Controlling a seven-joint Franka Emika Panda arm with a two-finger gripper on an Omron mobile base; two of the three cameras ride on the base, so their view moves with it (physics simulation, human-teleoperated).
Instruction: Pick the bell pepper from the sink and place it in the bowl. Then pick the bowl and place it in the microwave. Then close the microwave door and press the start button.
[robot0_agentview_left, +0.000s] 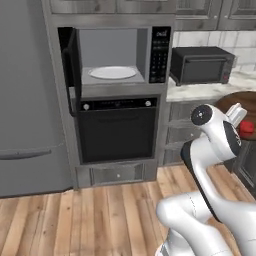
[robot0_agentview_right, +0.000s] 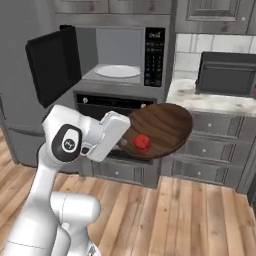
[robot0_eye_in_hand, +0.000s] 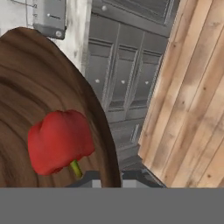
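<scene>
My gripper (robot0_agentview_right: 124, 142) is shut on the rim of the dark brown bowl (robot0_agentview_right: 162, 127) and holds it in the air, tilted, in front of the oven. The red bell pepper (robot0_agentview_right: 142, 142) lies inside the bowl near the held rim; in the hand view the bell pepper (robot0_eye_in_hand: 59, 142) rests on the bowl (robot0_eye_in_hand: 30, 83) just above my gripper (robot0_eye_in_hand: 109, 179). The microwave (robot0_agentview_left: 115, 55) stands above and to the left with its door (robot0_agentview_left: 72, 67) swung open, the white turntable (robot0_agentview_left: 112, 73) bare and the keypad (robot0_agentview_left: 159, 55) at its right. The sink is out of view.
A black oven (robot0_agentview_left: 117, 127) sits under the microwave. A dark toaster oven (robot0_agentview_left: 202, 65) stands on the marble counter (robot0_agentview_left: 200, 90) to the right, above grey drawers (robot0_agentview_right: 215, 145). A grey fridge (robot0_agentview_left: 25, 100) is at the left. The floor is wood.
</scene>
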